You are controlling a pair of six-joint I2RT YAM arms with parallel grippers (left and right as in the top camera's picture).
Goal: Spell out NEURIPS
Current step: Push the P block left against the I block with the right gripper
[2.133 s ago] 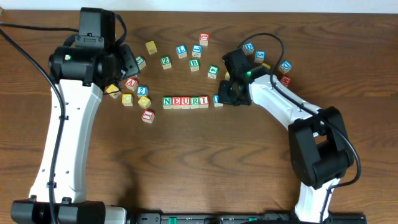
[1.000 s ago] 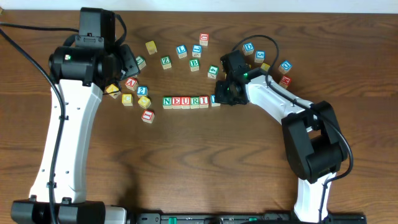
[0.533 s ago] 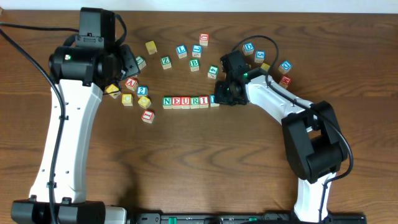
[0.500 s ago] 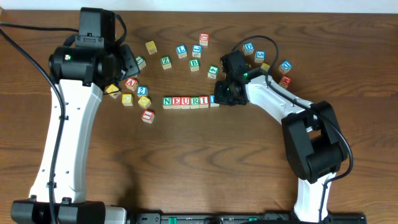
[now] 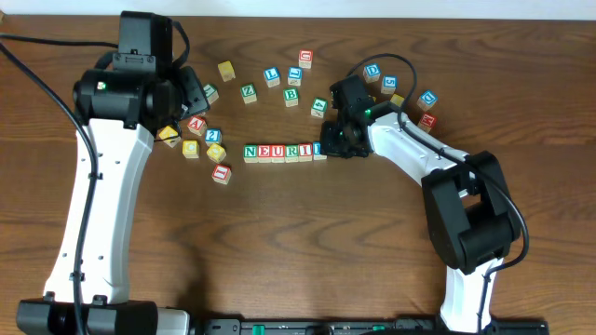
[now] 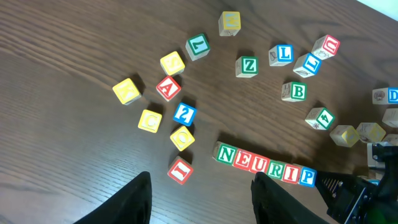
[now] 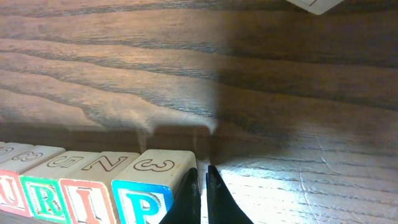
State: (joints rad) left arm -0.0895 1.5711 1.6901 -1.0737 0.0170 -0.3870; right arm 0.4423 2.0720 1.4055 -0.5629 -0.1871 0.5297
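Observation:
A row of letter blocks (image 5: 277,152) reads NEURI in the overhead view. In the left wrist view the row (image 6: 264,165) reads NEURIP. The blue P block (image 6: 307,176) ends the row on the right. My right gripper (image 5: 328,147) is shut and empty. In the right wrist view its fingertips (image 7: 199,193) rest against the right side of the P block (image 7: 152,186). My left gripper (image 6: 202,199) is open and empty. It hovers high over the loose blocks at the left (image 5: 191,93).
Loose blocks lie behind the row: green Z (image 5: 249,92), green B (image 5: 291,96), blue L (image 5: 271,76) and blue D (image 5: 372,71). Several more (image 5: 426,98) sit by the right arm. A pale block corner (image 7: 314,5) shows far off.
My right gripper slid left with the P block, closing the gap to the I. In the last half second almost nothing moved. The left arm has stayed still.

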